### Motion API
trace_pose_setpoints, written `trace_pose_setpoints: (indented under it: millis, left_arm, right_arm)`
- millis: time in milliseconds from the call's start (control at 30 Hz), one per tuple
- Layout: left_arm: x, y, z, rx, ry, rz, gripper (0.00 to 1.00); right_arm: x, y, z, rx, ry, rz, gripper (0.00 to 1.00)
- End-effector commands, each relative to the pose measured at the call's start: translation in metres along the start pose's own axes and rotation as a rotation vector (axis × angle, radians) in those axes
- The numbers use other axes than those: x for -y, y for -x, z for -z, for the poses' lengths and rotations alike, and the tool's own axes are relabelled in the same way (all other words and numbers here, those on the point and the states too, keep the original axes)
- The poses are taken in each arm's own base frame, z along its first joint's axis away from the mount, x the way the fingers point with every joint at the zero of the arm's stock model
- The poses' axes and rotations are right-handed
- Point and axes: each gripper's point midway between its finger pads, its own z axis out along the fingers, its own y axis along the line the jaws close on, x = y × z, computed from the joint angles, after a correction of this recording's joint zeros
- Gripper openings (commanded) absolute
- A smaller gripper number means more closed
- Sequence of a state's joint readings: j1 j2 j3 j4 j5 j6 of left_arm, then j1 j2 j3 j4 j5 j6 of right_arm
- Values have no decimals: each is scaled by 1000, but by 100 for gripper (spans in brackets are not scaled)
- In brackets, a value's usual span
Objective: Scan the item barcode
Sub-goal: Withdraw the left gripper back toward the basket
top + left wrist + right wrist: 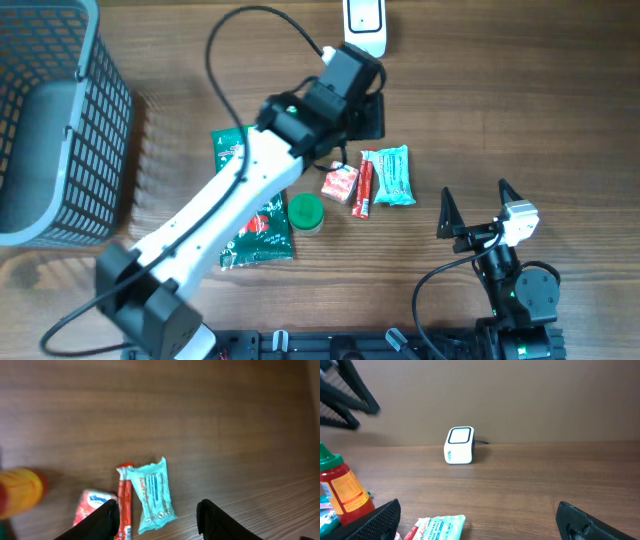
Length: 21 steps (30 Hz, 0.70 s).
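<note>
The left claw is hanging partly open over the worktop, gripping nothing. Its two fingers are standing apart, with the teal packet lying flat on the wood between them in the wrist view. The packet is lying with its long axis running away from the robot, toward the scanner, and so crossing the line from finger to finger. I am judging that a straight descent would be setting the jaws on its two long edges, across the narrow way. A red stick is lying parallel to the packet, touching or just beside its left edge, so one finger would be coming down very near it, and that is looking like the risk. Further left, a red sachet and a bottle are sitting near. The scanner is standing at the far edge, beyond the left claw, so the left arm is looking better placed for the carry. The right claw is hovering wide open and empty off to the packet's right, well apart from the scanner
</note>
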State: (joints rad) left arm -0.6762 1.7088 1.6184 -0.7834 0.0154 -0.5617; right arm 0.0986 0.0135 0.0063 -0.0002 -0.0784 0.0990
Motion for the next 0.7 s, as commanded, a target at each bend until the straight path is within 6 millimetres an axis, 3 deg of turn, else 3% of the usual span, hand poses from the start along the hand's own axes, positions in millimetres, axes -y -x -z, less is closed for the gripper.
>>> trace_pose_setpoints:
  millis: [0,400,667]
  left_arm:
    - [-11,32,51,158,37,-39,55]
    - [-64,79,197,603,290,24,62]
    - [-105,87,282,855,479,135,84]
  right_arm:
    - [-2,2,0,10,12,15,100]
    - [-2,2,0,10,12,15,100]
    - [-2,2,0,10,12,15,100]
